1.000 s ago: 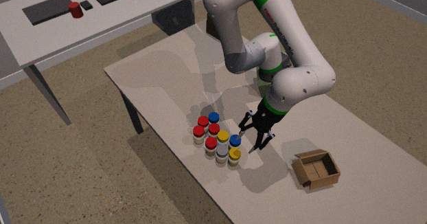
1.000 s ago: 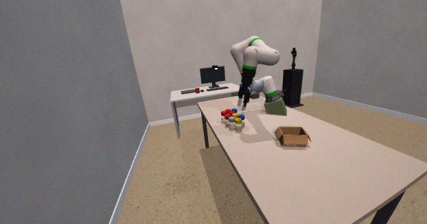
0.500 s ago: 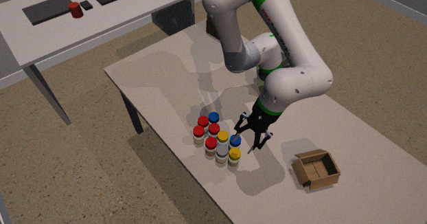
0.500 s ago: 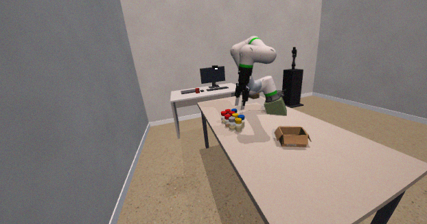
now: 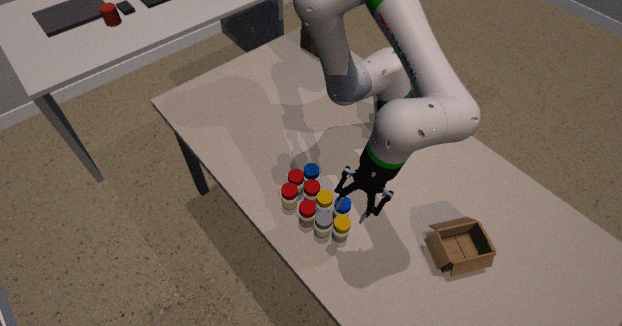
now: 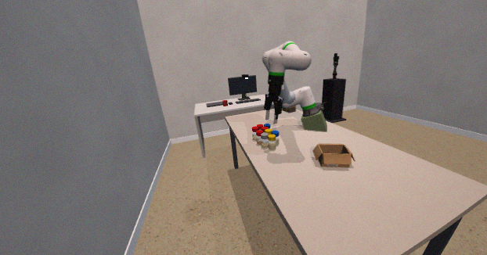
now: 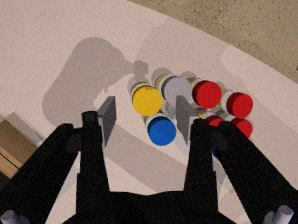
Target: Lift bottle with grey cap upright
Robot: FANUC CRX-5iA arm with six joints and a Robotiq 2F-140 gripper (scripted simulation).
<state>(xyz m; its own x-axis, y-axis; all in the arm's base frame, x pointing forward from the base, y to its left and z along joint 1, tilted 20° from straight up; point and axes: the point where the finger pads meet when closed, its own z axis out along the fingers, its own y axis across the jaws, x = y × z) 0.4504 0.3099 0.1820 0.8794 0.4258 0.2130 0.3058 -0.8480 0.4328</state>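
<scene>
The bottle with the grey cap (image 5: 324, 219) stands upright in a tight cluster near the table's front-left edge; it also shows in the exterior view (image 6: 265, 136) and the wrist view (image 7: 177, 87). Next to it stand a yellow-capped bottle (image 5: 342, 223), a blue-capped bottle (image 5: 343, 204), another yellow-capped one (image 5: 325, 197) and a red-capped one (image 5: 307, 208). My gripper (image 5: 353, 206) (image 6: 271, 120) is wide open and empty. It points down and hovers well above the cluster's right side. In the wrist view its fingers frame the blue cap (image 7: 161, 131).
More red-capped bottles (image 5: 296, 176) and a second blue-capped one (image 5: 311, 170) fill the cluster's far side. An open cardboard box (image 5: 460, 246) lies on the table to the right. The table edge runs close to the cluster's left side.
</scene>
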